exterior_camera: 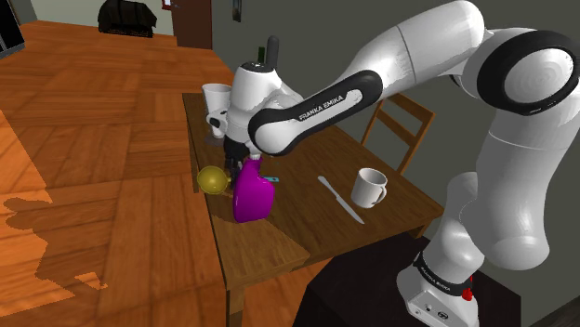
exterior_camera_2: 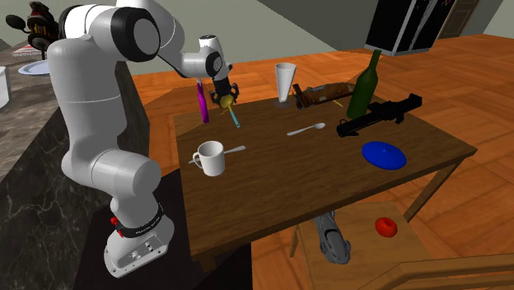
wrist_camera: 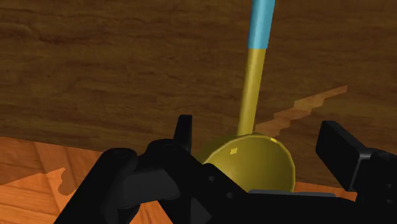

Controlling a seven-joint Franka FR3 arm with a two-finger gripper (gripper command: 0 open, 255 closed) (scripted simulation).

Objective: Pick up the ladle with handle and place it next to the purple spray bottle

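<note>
You're looking at a home dining room: parquet floor [exterior_camera: 93,139], a wooden table [exterior_camera_2: 313,177] carrying a mug [exterior_camera_2: 210,158], spoon [exterior_camera_2: 306,129] and green bottle [exterior_camera_2: 365,84], a chair [exterior_camera: 402,124] beside it.

Shoulder cam: behind stand [exterior_camera: 372,290], high, looks down over surface [exterior_camera: 299,212]. 2nd ext: side-on, mid-range; shares surface + arm [exterior_camera_2: 89,123]. Wrist: v. close, along fingers [wrist_camera: 343,153] at surface edge.
</note>
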